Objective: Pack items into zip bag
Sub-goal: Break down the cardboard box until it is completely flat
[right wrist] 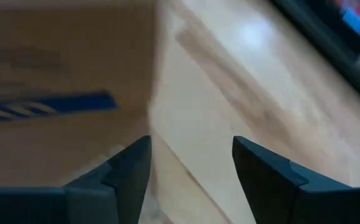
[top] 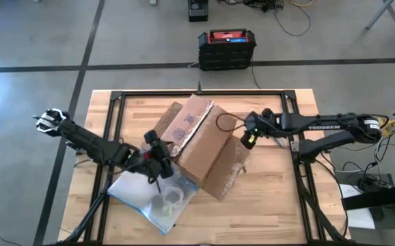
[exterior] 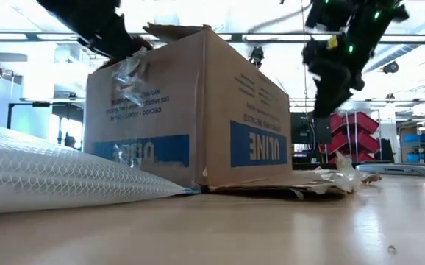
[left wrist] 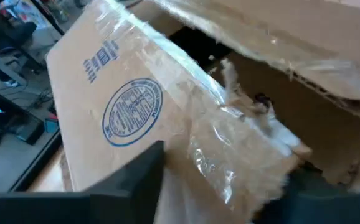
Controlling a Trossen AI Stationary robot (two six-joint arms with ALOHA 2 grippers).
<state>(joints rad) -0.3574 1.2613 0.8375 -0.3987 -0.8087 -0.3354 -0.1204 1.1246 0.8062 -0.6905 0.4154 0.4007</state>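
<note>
While the left gripper (top: 158,158) sits spread at the cardboard box (top: 199,140) — zip bag (top: 153,193) just beneath it — the right gripper (top: 247,134) hangs spread beside the box's far end.

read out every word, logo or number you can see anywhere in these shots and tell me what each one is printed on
"ULINE": white letters on a blue band on the cardboard box, upside down in the low view.
"TROSSEN": white letters on the right arm.
Round blue stamp on the box's side: too blurred to read.
Small blue lines beside that stamp, and small dark print on the box in the low view: too small to read.
Nothing readable on the zip bag.
</note>
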